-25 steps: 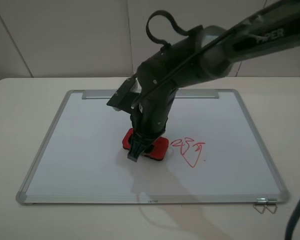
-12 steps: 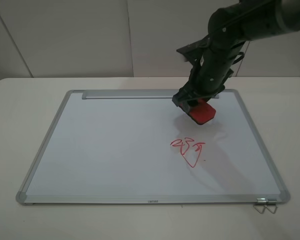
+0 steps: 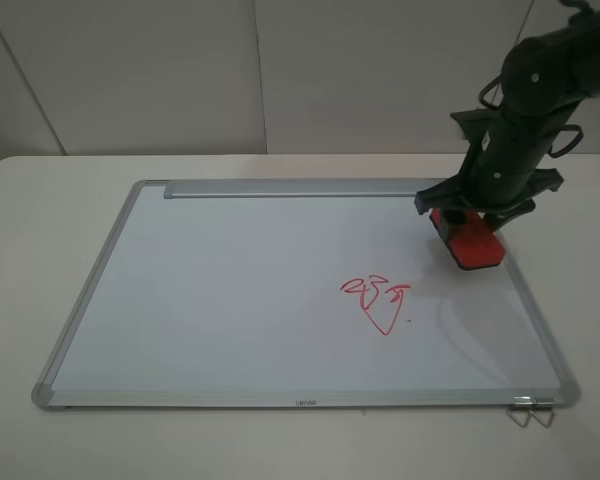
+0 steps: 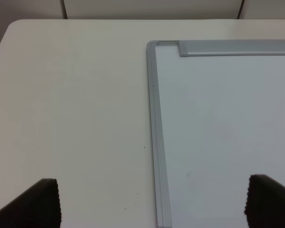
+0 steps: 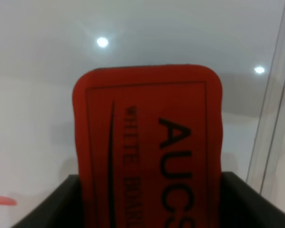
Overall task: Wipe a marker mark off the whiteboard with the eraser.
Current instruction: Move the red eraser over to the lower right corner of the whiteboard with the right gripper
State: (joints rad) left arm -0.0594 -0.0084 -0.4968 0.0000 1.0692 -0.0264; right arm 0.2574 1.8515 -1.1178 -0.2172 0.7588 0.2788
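Overhead cam: the whiteboard lies flat on a pale matte table. It has a silver aluminium frame and a metal bar along the far edge. The right gripper has its jaws pinching the eraser, a chunky red block, over the board's far right part, just inside the frame. Can't tell if it actually touches the surface. A thin red scribble with a downward V sits right of the board's middle, nearer than the eraser. Wire clips lie by the near right corner.

Left wrist cam: the left gripper has its jaws spread wide, with nothing between the dark ribbed fingertips. Beyond it are the board's far left corner and bare tabletop.

Right wrist cam: the eraser fills the view. It has rounded corners and dark "AUCS" lettering, and black fingers clamp both sides. The board behind it is glossy with lamp glints.
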